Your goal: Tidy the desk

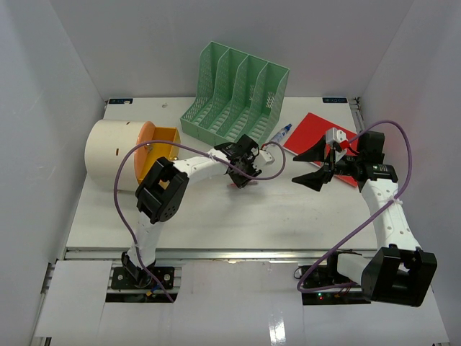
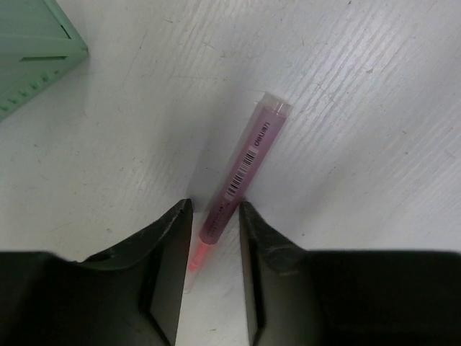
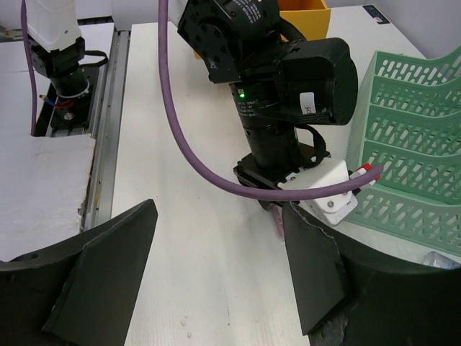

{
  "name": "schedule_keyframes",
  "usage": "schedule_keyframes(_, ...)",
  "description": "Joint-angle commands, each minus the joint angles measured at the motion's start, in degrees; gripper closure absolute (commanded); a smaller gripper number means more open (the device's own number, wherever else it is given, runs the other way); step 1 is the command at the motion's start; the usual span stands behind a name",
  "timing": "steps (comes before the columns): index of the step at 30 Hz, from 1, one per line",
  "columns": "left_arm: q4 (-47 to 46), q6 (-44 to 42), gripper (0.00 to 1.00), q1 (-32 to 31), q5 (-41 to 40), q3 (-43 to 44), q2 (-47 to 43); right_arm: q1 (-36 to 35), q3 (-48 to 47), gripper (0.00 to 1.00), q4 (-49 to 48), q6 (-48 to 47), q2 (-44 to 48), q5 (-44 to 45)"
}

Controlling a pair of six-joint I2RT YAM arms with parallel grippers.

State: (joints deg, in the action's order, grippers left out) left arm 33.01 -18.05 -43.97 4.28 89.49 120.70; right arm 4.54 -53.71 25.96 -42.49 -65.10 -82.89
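Observation:
A pink pen (image 2: 245,169) lies flat on the white desk (image 1: 216,223). My left gripper (image 2: 215,209) is down over it. Its jaws stand narrow on either side of the pen's lower end, and a thin gap still shows on the left side. From above, the left gripper (image 1: 241,176) sits just in front of the green file rack (image 1: 234,101). My right gripper (image 1: 294,169) hovers open to its right with nothing between its fingers. In the right wrist view it (image 3: 218,209) faces the left wrist, and the pen (image 3: 277,223) peeks out below that wrist.
A red notebook (image 1: 317,133) lies at the back right under the right wrist. A blue-and-white tube (image 1: 281,135) lies beside it. A cream cylinder (image 1: 115,153) with an orange bin (image 1: 162,148) sits at the left. White walls enclose the desk.

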Motion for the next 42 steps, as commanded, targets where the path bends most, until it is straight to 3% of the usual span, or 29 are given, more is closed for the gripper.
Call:
schedule_keyframes(1, 2.01, 0.59, 0.64, 0.28, 1.72, 0.45, 0.21, 0.39, 0.10, 0.24, -0.73, 0.12, -0.20, -1.93)
schedule_keyframes(2, 2.41, 1.00, 0.74, 0.28, 1.96, -0.19, -0.03, 0.39, 0.10, 0.24, -0.73, 0.04, -0.20, -2.01)
schedule_keyframes(6, 1.89, 4.17, 0.92, 0.28, 1.99, -4.39, -1.54, 0.47, 0.17, 0.24, -0.73, 0.04, -0.05, -2.03)
schedule_keyframes(12, 1.18, 10.81, 1.00, 0.28, -0.81, -10.80, -9.15, 0.47, 0.37, 0.25, -0.82, -0.24, -0.02, -1.28)
schedule_keyframes(16, 1.60, 14.78, 1.00, 0.36, -4.32, -14.63, -22.15, 0.47, 0.75, 0.26, -1.00, -1.04, 0.56, 1.67)
schedule_keyframes(22, 9.85, 17.85, 1.00, 1.58, -12.03, -12.02, -36.51, 0.47, 1.83, 0.26, -3.81, 0.48, 1.66, 4.70)
schedule_keyframes(26, 13.89, 19.40, 1.00, 8.23, -19.69, -11.13, -41.25, 0.47, 2.32, 0.26, -4.94, 1.90, 1.82, 4.46)
schedule_keyframes(30, 16.70, 18.26, 0.98, 15.75, -25.38, -8.22, -42.55, 0.47, 2.90, 0.26, -6.73, 3.43, 1.66, 4.50)
schedule_keyframes(37, 14.43, 13.63, 0.89, 21.84, -30.20, -4.91, -40.20, 0.47, 3.29, 0.26, -7.70, 4.52, 1.09, 4.49)
schedule_keyframes(40, 13.75, 13.04, 0.82, 22.43, -30.14, -4.70, -38.78, 0.47, 3.44, 0.26, -7.76, 4.52, 0.85, 4.59)
schedule_keyframes(42, 13.57, 12.95, 0.69, 22.61, -30.86, -5.57, -37.83, 0.48, 3.44, 0.26, -7.76, 4.52, 0.85, 4.76)
